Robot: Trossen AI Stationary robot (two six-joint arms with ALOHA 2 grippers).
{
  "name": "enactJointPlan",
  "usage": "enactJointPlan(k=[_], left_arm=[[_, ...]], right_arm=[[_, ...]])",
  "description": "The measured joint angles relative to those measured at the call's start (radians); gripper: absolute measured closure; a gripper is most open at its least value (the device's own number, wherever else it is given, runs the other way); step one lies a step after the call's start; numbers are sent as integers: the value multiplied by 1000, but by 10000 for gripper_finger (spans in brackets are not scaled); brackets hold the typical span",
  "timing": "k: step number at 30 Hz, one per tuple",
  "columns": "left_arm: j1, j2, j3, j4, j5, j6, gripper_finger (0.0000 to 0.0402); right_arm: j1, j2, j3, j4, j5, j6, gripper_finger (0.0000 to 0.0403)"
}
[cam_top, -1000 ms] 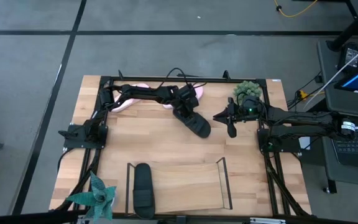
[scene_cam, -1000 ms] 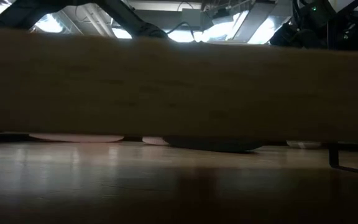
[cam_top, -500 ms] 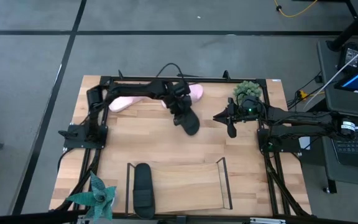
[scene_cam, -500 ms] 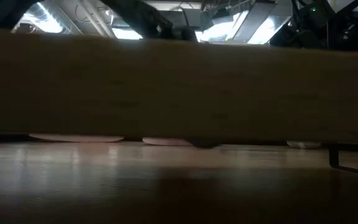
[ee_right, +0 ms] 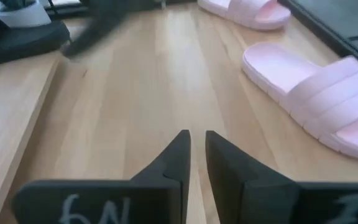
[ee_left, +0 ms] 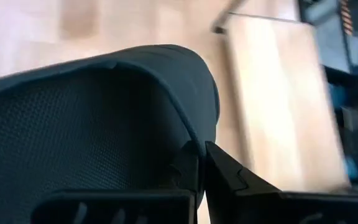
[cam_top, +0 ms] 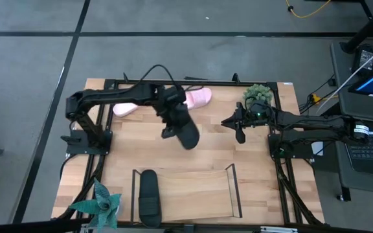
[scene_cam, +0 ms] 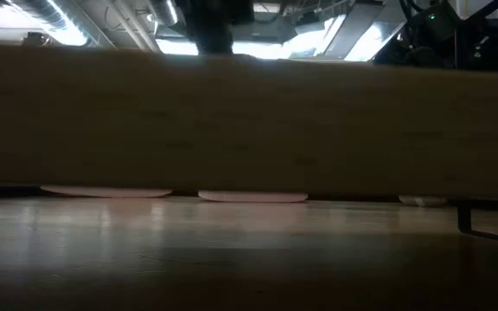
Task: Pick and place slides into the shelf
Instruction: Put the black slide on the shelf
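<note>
My left gripper (cam_top: 175,123) pinches a matte black slide (cam_top: 185,131), lifted over the tabletop's middle. My right gripper (ee_right: 194,146), fingers nearly together and empty, waits near the right edge. Handwritten marks show on my right gripper's fingers.

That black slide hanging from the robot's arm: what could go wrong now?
The left gripper pinches only the thin strap edge of the black slide, so the slide could slip or swing loose while carried. The shelf already holds another black slide at its left end; a careless drop could land on it or catch the thin wire side. The right gripper waits near the path.
</note>
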Motion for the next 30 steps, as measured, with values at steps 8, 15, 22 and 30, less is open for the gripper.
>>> enactJointPlan(k=[8, 15, 22, 30], left_arm=[[-146, -44, 0, -89, 160, -60, 400], [-272, -43, 0, -72, 181, -173, 400], [-380, -26, 1, 19, 154, -317, 400], [-487, 23, 1, 96, 104, -462, 400]], right_arm=[[0, 34, 0, 33, 1, 1, 350], [0, 70, 0, 49, 1, 3, 350], [0, 99, 0, 52, 1, 3, 350], [0, 109, 0, 66, -1, 2, 350]])
